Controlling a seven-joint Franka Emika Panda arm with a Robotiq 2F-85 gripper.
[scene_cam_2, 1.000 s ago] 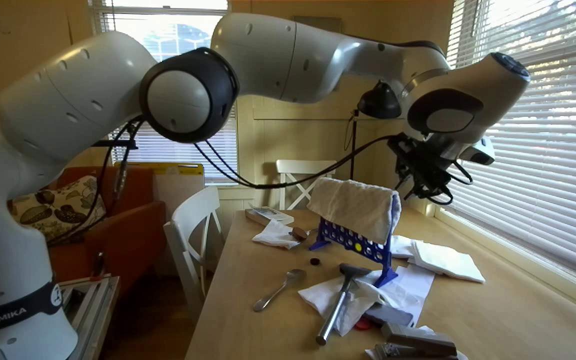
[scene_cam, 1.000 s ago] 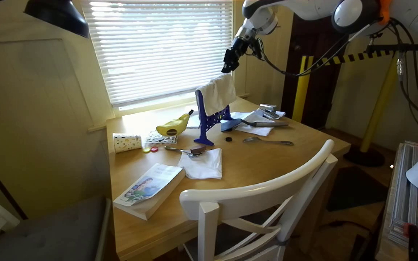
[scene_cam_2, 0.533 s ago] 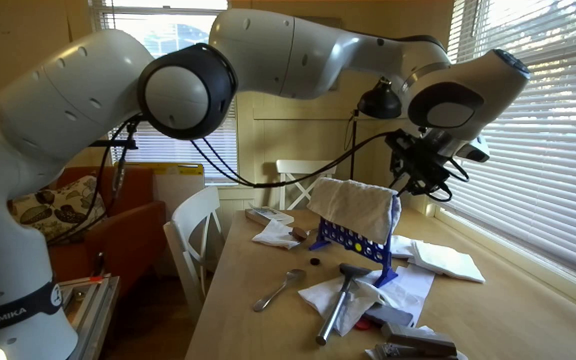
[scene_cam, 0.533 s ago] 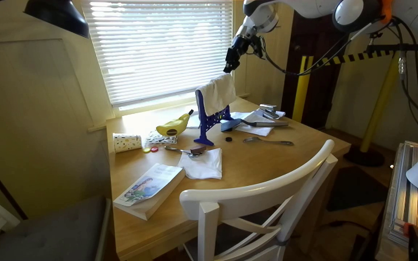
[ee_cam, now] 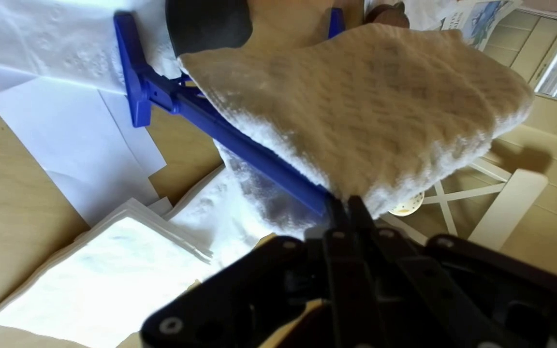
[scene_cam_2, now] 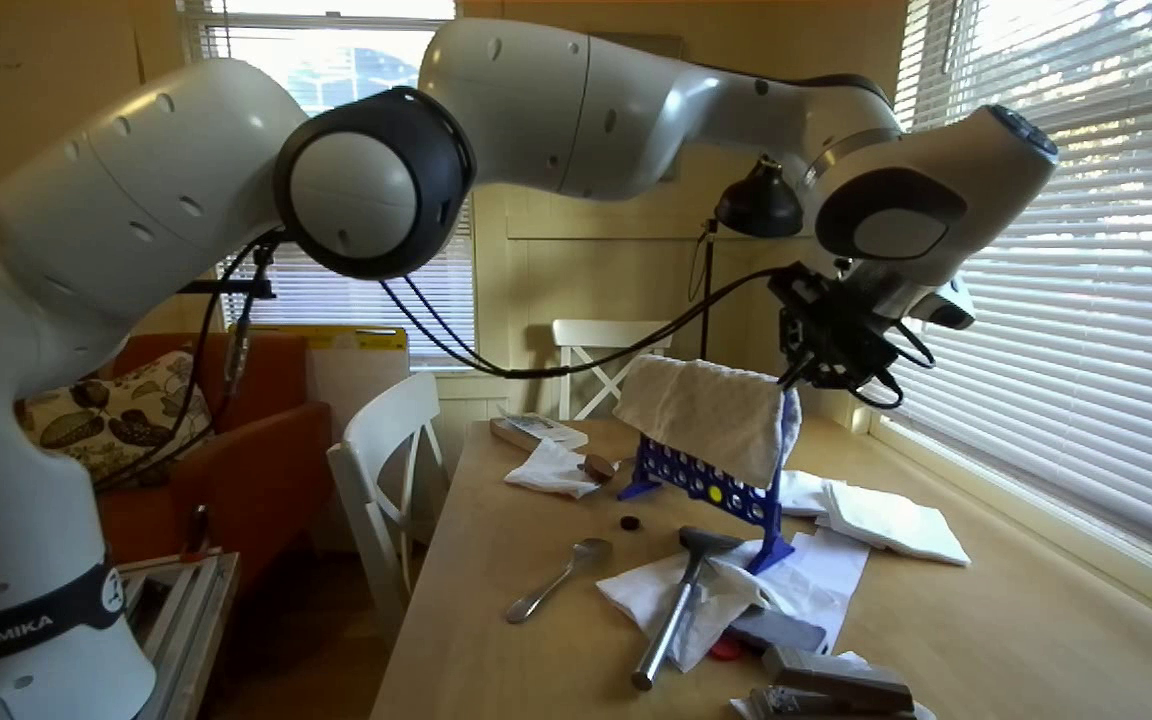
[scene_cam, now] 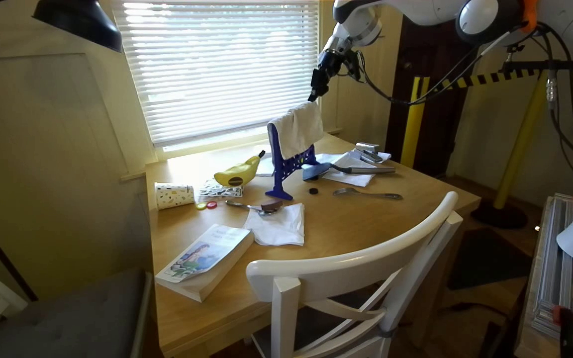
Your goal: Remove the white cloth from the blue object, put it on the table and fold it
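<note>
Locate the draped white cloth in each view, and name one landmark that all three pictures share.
In an exterior view: the white cloth, just above the picture's centre.
In an exterior view: the white cloth, right of centre, slightly low.
Wrist view: the white cloth, mostly upper right.
Shared landmark: the blue Connect Four frame under it, in every view.

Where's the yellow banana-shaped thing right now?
In an exterior view, the yellow banana-shaped thing lies on the table toward the window, left of the blue frame and right of the speckled cup, next to the black-and-white packet.
</note>
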